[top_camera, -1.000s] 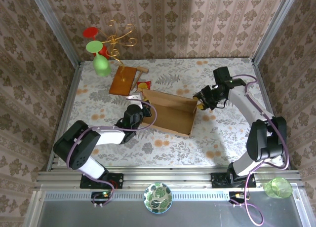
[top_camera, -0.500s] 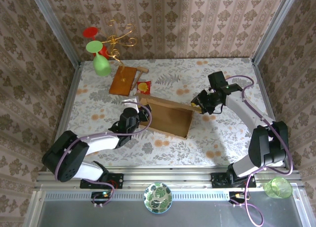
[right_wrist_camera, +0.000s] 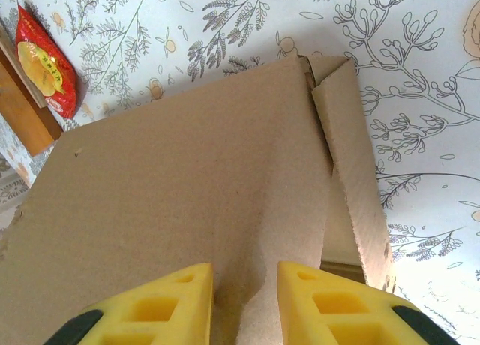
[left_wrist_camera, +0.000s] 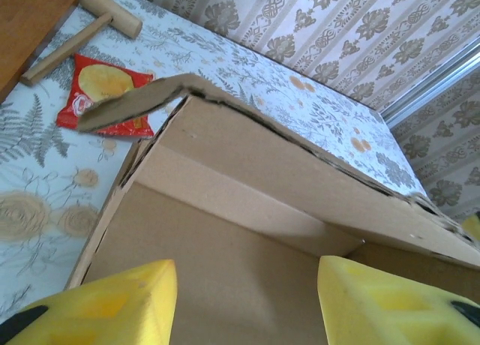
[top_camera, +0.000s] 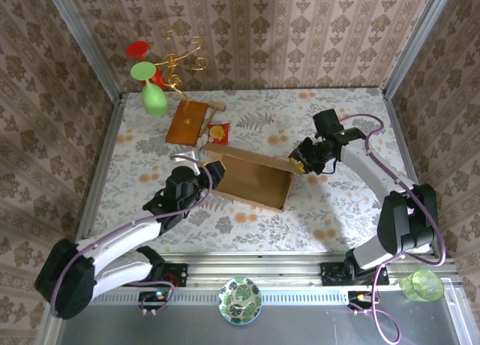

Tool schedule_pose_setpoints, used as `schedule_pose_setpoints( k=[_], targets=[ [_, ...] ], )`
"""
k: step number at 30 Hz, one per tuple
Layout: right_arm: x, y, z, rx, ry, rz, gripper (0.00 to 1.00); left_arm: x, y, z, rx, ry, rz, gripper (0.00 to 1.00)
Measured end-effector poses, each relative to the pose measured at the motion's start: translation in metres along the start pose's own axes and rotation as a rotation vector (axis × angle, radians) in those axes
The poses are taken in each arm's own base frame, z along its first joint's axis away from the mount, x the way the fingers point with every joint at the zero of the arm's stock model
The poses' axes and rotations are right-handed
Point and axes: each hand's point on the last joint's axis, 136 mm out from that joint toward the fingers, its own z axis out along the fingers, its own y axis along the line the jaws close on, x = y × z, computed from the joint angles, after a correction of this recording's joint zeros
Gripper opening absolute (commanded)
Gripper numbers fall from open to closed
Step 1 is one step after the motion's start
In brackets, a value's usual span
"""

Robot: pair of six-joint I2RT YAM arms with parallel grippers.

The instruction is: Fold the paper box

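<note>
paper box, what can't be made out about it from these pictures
- Top external: left side of the paper box, partly hidden by the left claw.
- Left wrist: its floor, cut off by the lower edge and the yellow fingers.
- Right wrist: whether the right claw pinches the cardboard; the contact is below the frame.

Left arm point(top_camera: 127, 236) reaches low to the box's point(top_camera: 255, 181) left end; left gripper point(left_wrist_camera: 244, 285) has its jaws spread, nothing between. Right arm point(top_camera: 375, 172) bends to the box's right end; right gripper point(right_wrist_camera: 244, 285) has its fingers narrowly apart, grip undetermined.
</note>
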Motion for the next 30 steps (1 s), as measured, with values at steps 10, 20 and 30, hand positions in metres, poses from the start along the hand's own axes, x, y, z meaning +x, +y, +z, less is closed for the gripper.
schedule_pose_setpoints(
  k=[10, 20, 30],
  targets=[
    [0.001, 0.004, 0.001, -0.008, -0.005, -0.024, 0.29, -0.095, 0.024, -0.03, -0.146, -0.026, -0.211, 0.49],
    [0.0, 0.005, 0.002, -0.005, -0.019, -0.036, 0.28, -0.102, 0.028, 0.044, -0.125, 0.238, -0.286, 0.46],
    [0.0, 0.003, 0.006, 0.007, -0.019, -0.061, 0.26, -0.046, 0.034, 0.067, -0.121, 0.469, -0.25, 0.35]
  ],
)
